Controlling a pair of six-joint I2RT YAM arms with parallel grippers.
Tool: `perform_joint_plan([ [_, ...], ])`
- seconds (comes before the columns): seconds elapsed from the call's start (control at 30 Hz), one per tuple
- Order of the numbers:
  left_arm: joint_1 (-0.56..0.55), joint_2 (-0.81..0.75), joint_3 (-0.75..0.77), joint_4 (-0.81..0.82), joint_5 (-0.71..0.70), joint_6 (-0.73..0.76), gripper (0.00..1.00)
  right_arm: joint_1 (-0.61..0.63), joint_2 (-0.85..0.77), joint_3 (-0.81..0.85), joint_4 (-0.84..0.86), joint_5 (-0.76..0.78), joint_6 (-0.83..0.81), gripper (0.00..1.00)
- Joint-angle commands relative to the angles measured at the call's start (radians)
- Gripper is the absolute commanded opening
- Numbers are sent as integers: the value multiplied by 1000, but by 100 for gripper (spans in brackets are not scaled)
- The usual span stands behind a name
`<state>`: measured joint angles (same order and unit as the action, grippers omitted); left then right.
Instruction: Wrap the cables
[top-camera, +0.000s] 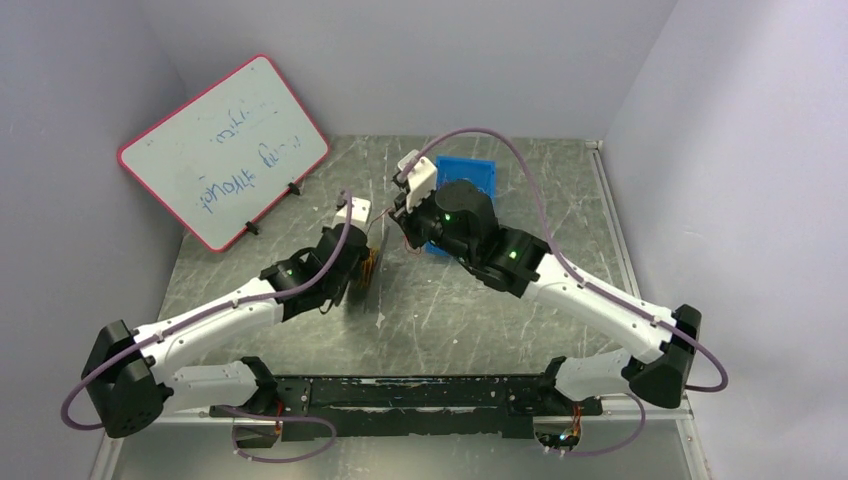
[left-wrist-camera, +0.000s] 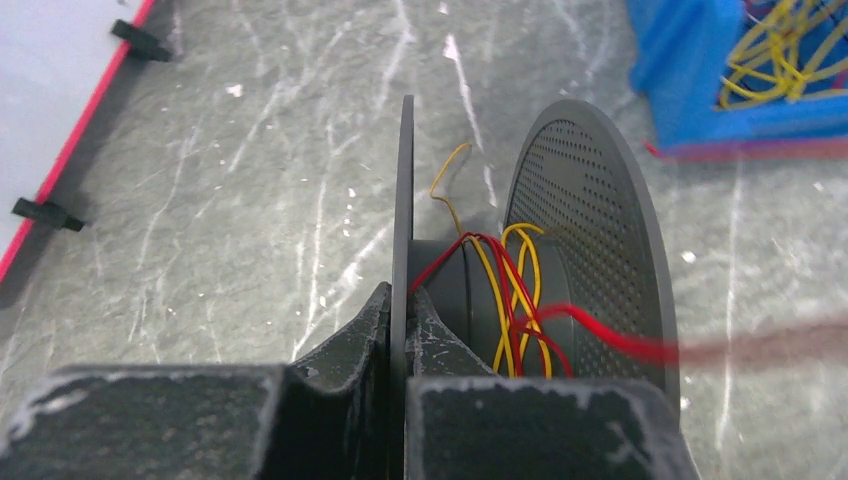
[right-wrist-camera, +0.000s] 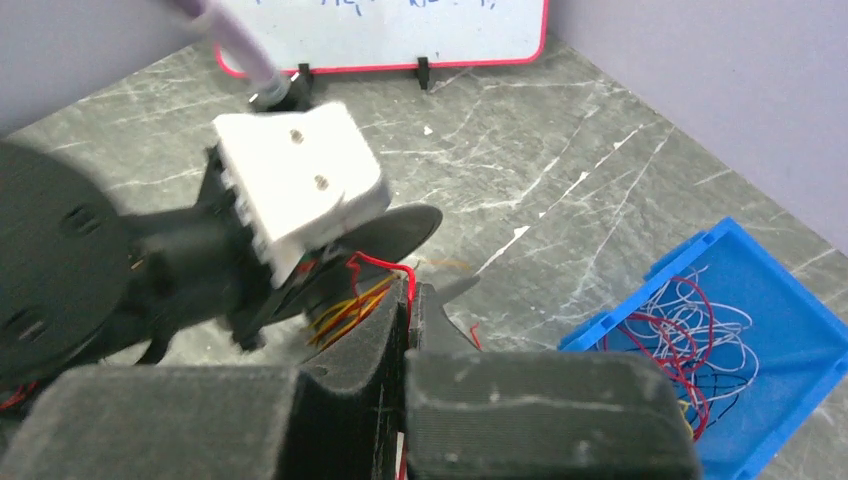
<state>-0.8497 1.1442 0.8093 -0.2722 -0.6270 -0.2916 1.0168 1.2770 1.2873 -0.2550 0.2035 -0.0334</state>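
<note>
A dark grey spool (left-wrist-camera: 590, 220) stands on edge, and my left gripper (left-wrist-camera: 403, 300) is shut on its thin near flange (left-wrist-camera: 404, 190). Red and yellow cables (left-wrist-camera: 515, 290) are wound loosely round the hub. One red cable (left-wrist-camera: 620, 342) leads off the hub to the right. In the right wrist view my right gripper (right-wrist-camera: 410, 290) is shut on that red cable (right-wrist-camera: 385, 264). From above, the left gripper (top-camera: 366, 262) is at the spool (top-camera: 372, 270) mid-table and the right gripper is apart from it, up and to the right.
A blue bin (top-camera: 470, 170) with more loose cables (right-wrist-camera: 700, 330) sits behind the right gripper. A red-framed whiteboard (top-camera: 225, 150) leans at the back left. Grey walls close in both sides and the back.
</note>
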Motion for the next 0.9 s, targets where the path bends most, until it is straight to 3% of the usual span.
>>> perform_joint_plan([
  [0.0,-64,-50,-5,-20,35,19,7,-69,39,42,56,-91,-16,0],
  [0.5,-266,-224,9,-185,118,23,7,-286,89,-56,156,-179,37,0],
  [0.87,-282,-369,116,-209,293,78,7,-350,39,-277,249,-218,131,0],
])
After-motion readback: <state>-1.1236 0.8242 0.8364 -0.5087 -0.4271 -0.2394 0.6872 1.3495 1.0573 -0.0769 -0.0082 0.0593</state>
